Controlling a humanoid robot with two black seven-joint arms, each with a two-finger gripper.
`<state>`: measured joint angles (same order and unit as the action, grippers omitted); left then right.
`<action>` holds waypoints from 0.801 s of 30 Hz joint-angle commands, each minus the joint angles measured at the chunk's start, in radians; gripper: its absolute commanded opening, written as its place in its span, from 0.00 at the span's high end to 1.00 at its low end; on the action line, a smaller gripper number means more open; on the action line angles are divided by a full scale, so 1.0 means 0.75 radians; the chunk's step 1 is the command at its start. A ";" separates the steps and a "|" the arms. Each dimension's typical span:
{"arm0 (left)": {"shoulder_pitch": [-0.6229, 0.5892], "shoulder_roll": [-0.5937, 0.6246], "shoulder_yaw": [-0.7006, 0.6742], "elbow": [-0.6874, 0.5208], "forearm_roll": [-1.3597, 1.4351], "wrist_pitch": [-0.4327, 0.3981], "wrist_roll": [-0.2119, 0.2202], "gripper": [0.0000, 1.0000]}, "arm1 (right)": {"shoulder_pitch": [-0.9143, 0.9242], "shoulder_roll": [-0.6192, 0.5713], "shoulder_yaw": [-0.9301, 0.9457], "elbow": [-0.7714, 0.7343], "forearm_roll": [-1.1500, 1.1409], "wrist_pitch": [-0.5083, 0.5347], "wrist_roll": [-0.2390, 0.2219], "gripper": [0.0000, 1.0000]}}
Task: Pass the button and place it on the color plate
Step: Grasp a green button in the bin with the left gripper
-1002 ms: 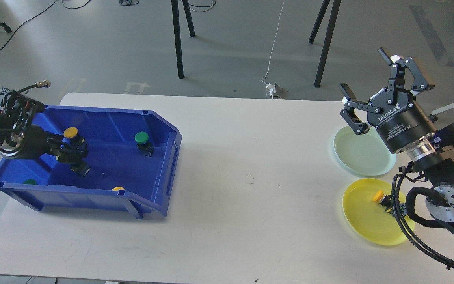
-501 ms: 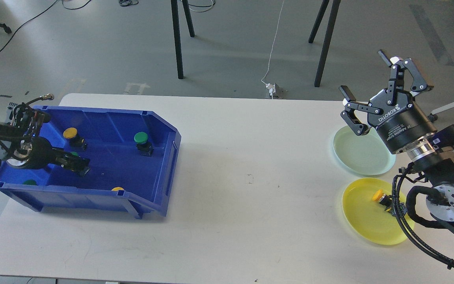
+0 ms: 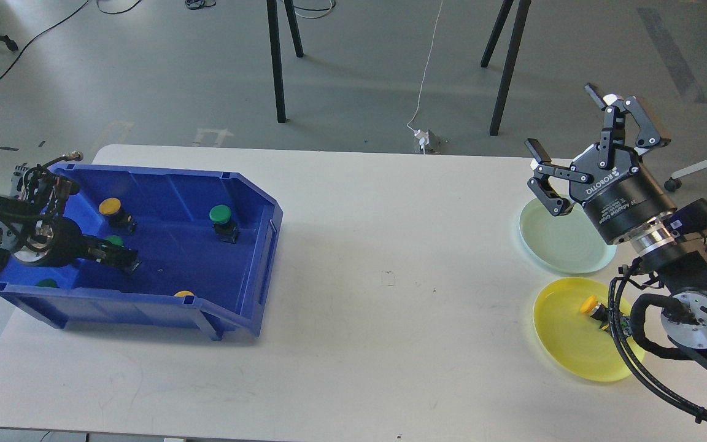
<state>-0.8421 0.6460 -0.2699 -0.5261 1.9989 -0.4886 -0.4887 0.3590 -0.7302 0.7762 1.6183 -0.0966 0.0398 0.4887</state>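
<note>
A blue bin [image 3: 255, 245] on the left holds a yellow button [image 3: 110, 207], a green button [image 3: 220, 214], a green one [image 3: 114, 240] beside my left gripper, and two more half hidden by the front wall. My left gripper [image 3: 121, 260] is low inside the bin, just in front of that green button; it is dark and I cannot make out its fingers. My right gripper [image 3: 564, 121] is open and empty, held up above the pale green plate [image 3: 559, 248]. A yellow plate [image 3: 568, 353] nearer me holds a yellow button [image 3: 589, 304].
The white table [image 3: 390, 245] stretches between the bin and the plates. My right arm's cables [image 3: 629, 350] hang over the right edge of the yellow plate. Black stand legs [image 3: 277, 61] are on the floor behind the table.
My left gripper has drawn back from the yellow button at the bin's rear and dropped lower, toward the front left. My right gripper has dipped very slightly, still open.
</note>
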 commanded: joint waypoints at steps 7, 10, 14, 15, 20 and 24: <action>0.000 -0.002 0.000 0.006 0.002 0.000 0.000 0.45 | -0.020 -0.002 0.006 -0.002 -0.002 0.000 0.000 0.02; 0.002 0.000 0.002 0.004 0.006 0.000 0.000 0.87 | -0.031 -0.002 0.008 -0.002 0.000 0.002 0.000 0.02; -0.002 0.006 0.022 0.002 0.004 0.000 0.000 0.91 | -0.035 -0.002 0.010 -0.002 -0.002 0.002 0.000 0.02; -0.006 0.008 0.022 -0.004 0.004 0.000 0.000 0.91 | -0.035 -0.002 0.010 -0.002 -0.002 0.002 0.000 0.02; -0.025 0.047 0.020 -0.071 -0.090 0.000 0.000 0.92 | -0.035 -0.002 0.010 -0.004 -0.002 0.002 0.000 0.02; -0.025 0.216 0.022 -0.214 -0.253 0.000 0.000 0.92 | -0.035 0.000 0.010 -0.008 -0.002 0.002 0.000 0.02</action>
<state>-0.8598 0.7247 -0.2540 -0.6057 1.8882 -0.4887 -0.4886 0.3328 -0.7318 0.7839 1.6145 -0.0981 0.0415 0.4887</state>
